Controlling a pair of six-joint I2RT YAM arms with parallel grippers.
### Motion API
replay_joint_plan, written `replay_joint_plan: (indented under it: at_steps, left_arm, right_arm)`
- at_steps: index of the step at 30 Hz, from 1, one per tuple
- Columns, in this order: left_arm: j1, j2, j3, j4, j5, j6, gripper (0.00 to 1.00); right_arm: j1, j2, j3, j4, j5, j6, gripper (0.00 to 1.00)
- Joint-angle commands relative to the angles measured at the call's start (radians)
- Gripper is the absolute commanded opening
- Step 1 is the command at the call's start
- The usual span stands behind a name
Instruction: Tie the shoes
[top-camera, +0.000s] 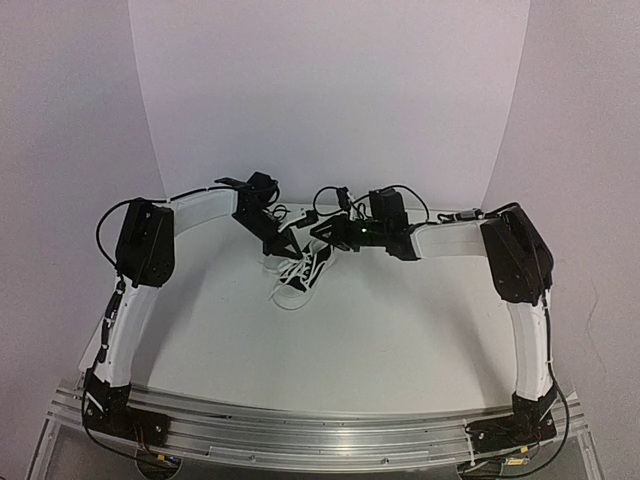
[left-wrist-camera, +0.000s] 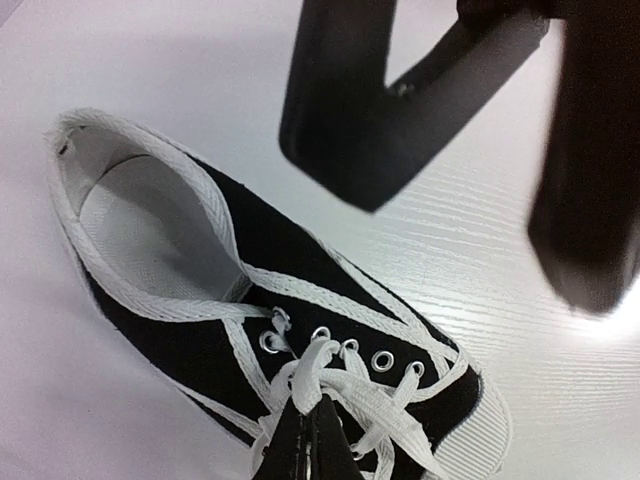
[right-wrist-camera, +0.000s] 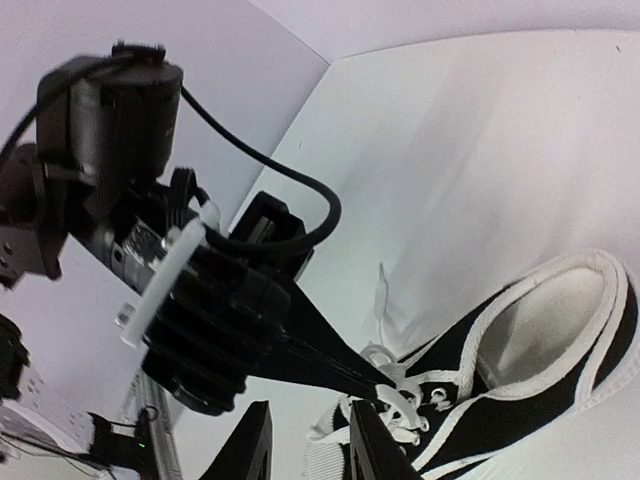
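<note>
Pinching laces (left-wrist-camera: 312, 366) on the sneaker (left-wrist-camera: 195, 345), left tool (left-wrist-camera: 305, 440) closed; right tool (right-wrist-camera: 310, 412) partly open.

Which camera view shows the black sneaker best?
The left wrist view: the sneaker is close up, with its opening, eyelets and toe cap clear. The right wrist view shows only the heel opening and laced part, cropped. The top external view shows it small, partly under the left gripper and right gripper.
</note>
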Motion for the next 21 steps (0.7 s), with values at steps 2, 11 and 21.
replay_joint_plan:
  at_steps: [2, 11, 21]
  left_arm:
    - [-0.006, -0.110, -0.037, 0.071, -0.033, -0.046, 0.00]
    - [-0.006, -0.083, -0.029, 0.043, -0.029, -0.049, 0.00]
    - [-0.014, -0.063, -0.036, 0.065, -0.060, -0.066, 0.00]
  right_arm:
    - [0.008, 0.070, 0.051, -0.008, -0.022, -0.414, 0.29]
    - [0.011, 0.179, 0.144, -0.008, -0.040, -0.531, 0.18]
    - [0.030, 0.170, 0.092, -0.020, -0.051, -0.567, 0.20]
